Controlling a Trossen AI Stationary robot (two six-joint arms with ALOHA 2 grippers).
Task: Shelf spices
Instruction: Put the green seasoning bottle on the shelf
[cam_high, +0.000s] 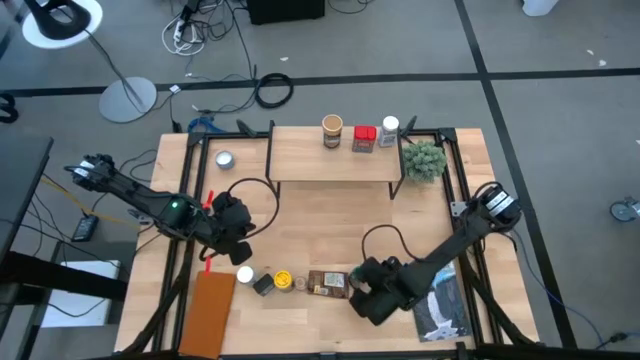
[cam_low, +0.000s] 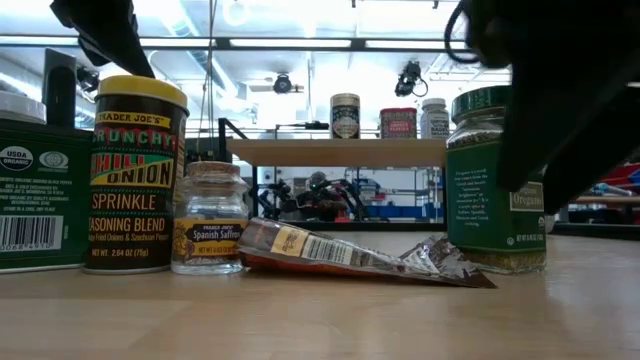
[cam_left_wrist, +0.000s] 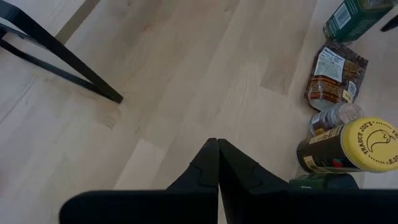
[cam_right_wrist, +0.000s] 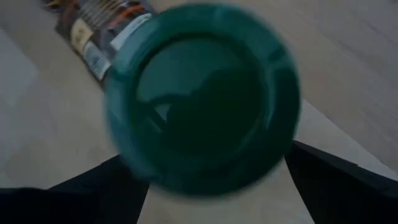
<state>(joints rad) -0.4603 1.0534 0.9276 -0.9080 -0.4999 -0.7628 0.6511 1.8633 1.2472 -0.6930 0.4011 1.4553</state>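
Green-lidded oregano jar (cam_right_wrist: 199, 102) is the one in play right now: the right gripper (cam_high: 372, 290) sits over it near the front edge of the table (cam_high: 330, 215), roughly at 5 o'clock from the table's centre, with its fingers (cam_right_wrist: 336, 180) spread wide on either side of the lid, so it's straddling the jar and not pinching it. In the low view the jar stands upright on the wood with the dark gripper looming over its top and one side. Just beside it, at about its 9 o'clock in the high view, lies the flat brown packet (cam_high: 327, 283), and further along that same front row come the small saffron jar (cam_low: 208, 217), the yellow-topped chili onion jar (cam_high: 283, 279), a dark green tin (cam_low: 42, 195) and a white-topped jar (cam_high: 244, 274). The left gripper (cam_high: 232, 226) hangs at around 8 o'clock from centre, just behind that row, fingers pressed together with nothing between them. Up at 12 o'clock is the shelf (cam_high: 335, 160), light plank on black legs, and three spices already stand on it: a tan-topped jar (cam_high: 332, 131), a red-topped one (cam_high: 364, 137) and a white-topped bottle (cam_high: 389, 130). Off the shelf's right end sits a little green plant (cam_high: 424, 160), a small silver tin (cam_high: 224, 159) rests near the far left corner, a brown board (cam_high: 208, 310) lies at 7 o'clock, and a blue-and-white book (cam_high: 443, 305) at 5 o'clock.
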